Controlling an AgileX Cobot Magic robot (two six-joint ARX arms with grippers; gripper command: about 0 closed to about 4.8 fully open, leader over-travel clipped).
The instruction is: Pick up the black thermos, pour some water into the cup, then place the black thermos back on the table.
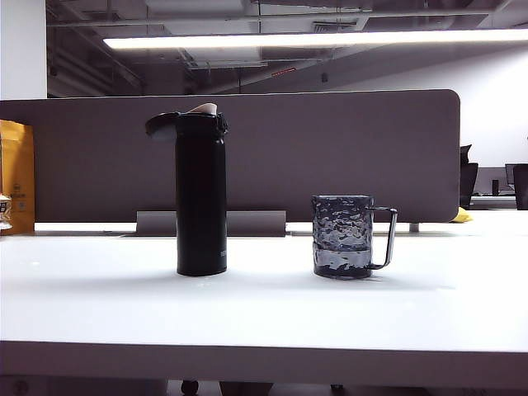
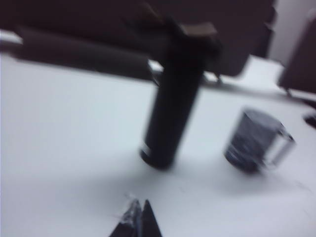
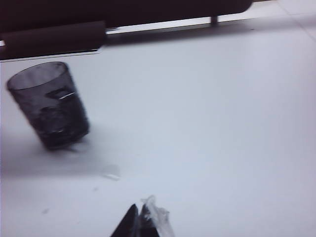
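Exterior view: neither arm shows; only the tabletop [image 1: 264, 305] and what stands on it.
Black thermos [image 1: 200, 194]: upright on the tabletop, left of centre, free of any grip; its flip lid [image 1: 162, 124] hangs open to the left and the pale spout [image 1: 203, 108] is exposed at the top.
Cup [image 1: 342, 236]: upright to the right of the thermos, apart from it, with its thin squared handle [image 1: 386, 238] pointing right; liquid fills roughly its lower third.
Backdrop: a grey divider panel [image 1: 330, 153] runs behind both items, and an orange-yellow bag [image 1: 16, 175] sits at the far left edge.
Left gripper [image 2: 138, 217]: seen in the left wrist view, blurred, above bare tabletop on the near side of the thermos and well short of it.
Left fingers [image 2: 149, 224]: pressed together to a point, holding nothing.
Left wrist scene: the thermos [image 2: 173, 106] stands beyond the fingers, with the cup [image 2: 252, 140] off to one side of it.
Right gripper [image 3: 138, 221]: seen in the right wrist view, above open tabletop, well apart from the cup [image 3: 49, 103].
Right fingers [image 3: 129, 224]: closed tight, gripping nothing; a scrap of clear film clings to one tip.
Thermos in right wrist view: out of frame.
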